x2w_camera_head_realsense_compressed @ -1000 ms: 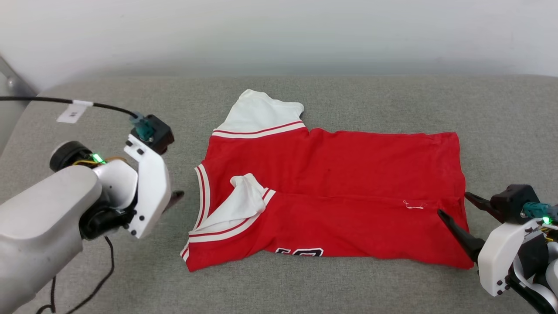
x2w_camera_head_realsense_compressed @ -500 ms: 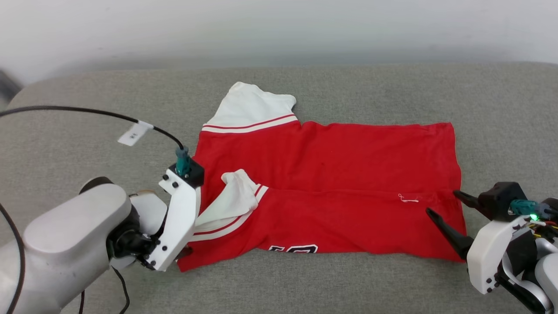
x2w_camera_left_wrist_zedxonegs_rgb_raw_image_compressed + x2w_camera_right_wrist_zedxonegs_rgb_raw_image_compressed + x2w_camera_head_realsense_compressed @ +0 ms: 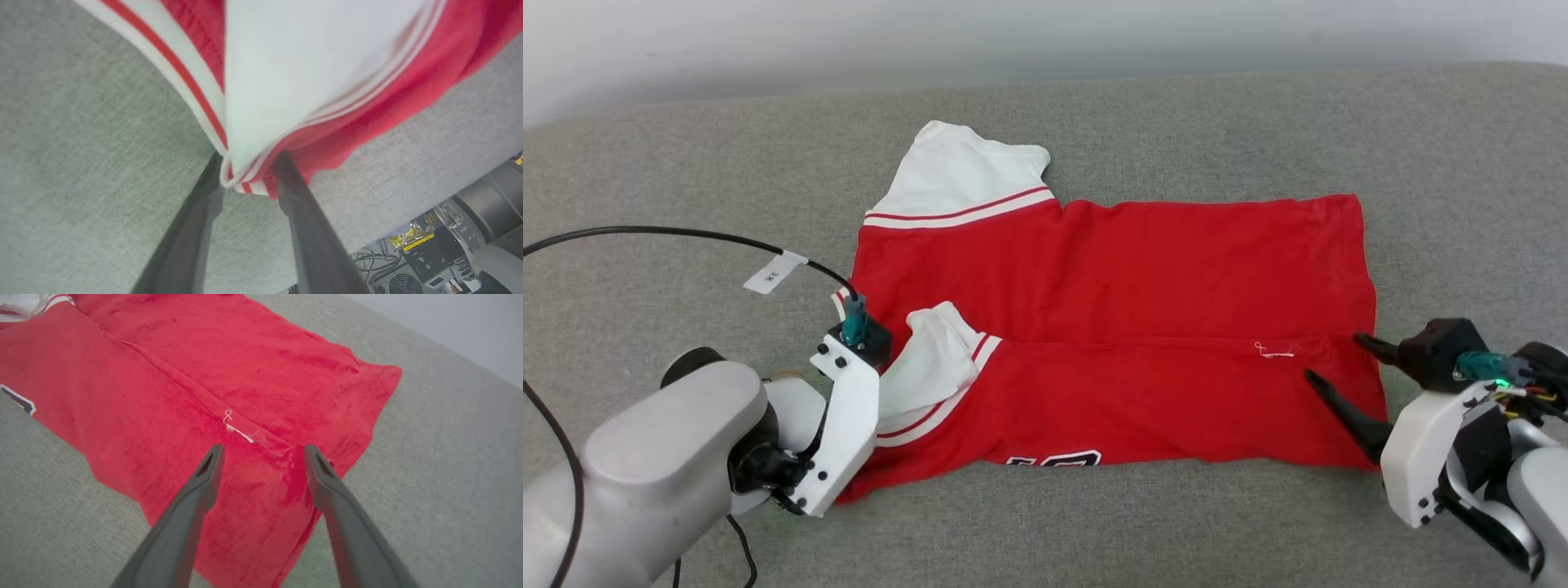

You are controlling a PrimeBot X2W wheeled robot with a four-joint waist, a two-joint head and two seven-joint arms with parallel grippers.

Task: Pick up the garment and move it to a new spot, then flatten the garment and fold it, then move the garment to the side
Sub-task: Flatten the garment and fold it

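One garment (image 3: 1111, 327): a red jersey folded lengthwise, with two white sleeves, red-white trim and part of a black print at its near edge. It lies flat in the middle of the grey bench (image 3: 1176, 523). The left gripper (image 3: 249, 163), clear of the cloth a second ago, now straddles the striped neck-end corner, fingers either side; a firm clamp cannot be confirmed. The right gripper (image 3: 263, 450) remains over the hem corner, fingers apart. Grippers counted: two.

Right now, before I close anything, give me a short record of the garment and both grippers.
garment: red jersey, lying partly folded on grey surface
near sleeve: white, folded onto the red body
left gripper: fingers either side of striped trim corner; grip unclear
right gripper: open, over hem corner
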